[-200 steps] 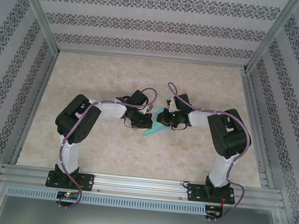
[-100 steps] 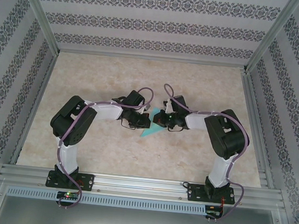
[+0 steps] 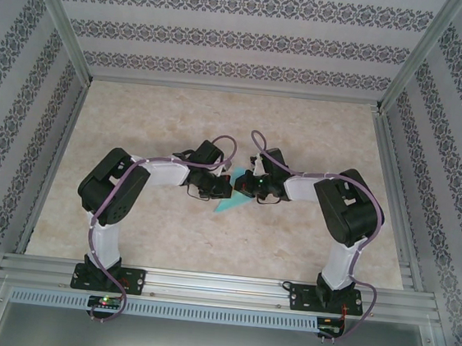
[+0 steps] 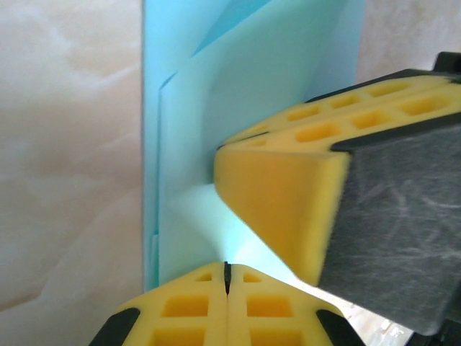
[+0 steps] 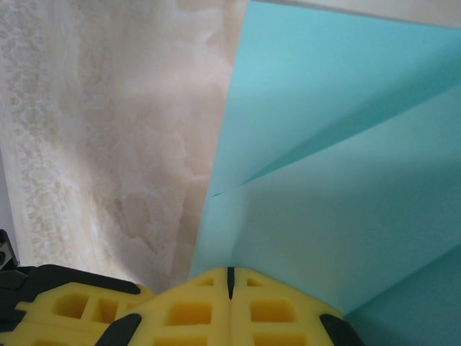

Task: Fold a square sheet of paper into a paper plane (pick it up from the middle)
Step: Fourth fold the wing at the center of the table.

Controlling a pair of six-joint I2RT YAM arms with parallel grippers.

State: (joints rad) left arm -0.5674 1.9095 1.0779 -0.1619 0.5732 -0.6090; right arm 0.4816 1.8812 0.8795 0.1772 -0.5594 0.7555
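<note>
My left gripper (image 4: 227, 272) and right gripper (image 5: 230, 274) are closed; paper (image 5: 346, 180) lies on bench (image 5: 108, 130), touching the 2 tips.

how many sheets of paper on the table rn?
1: the folded turquoise sheet, middle of the table, between the shut left pincer and right pincer. Another could hide beneath them.
</note>
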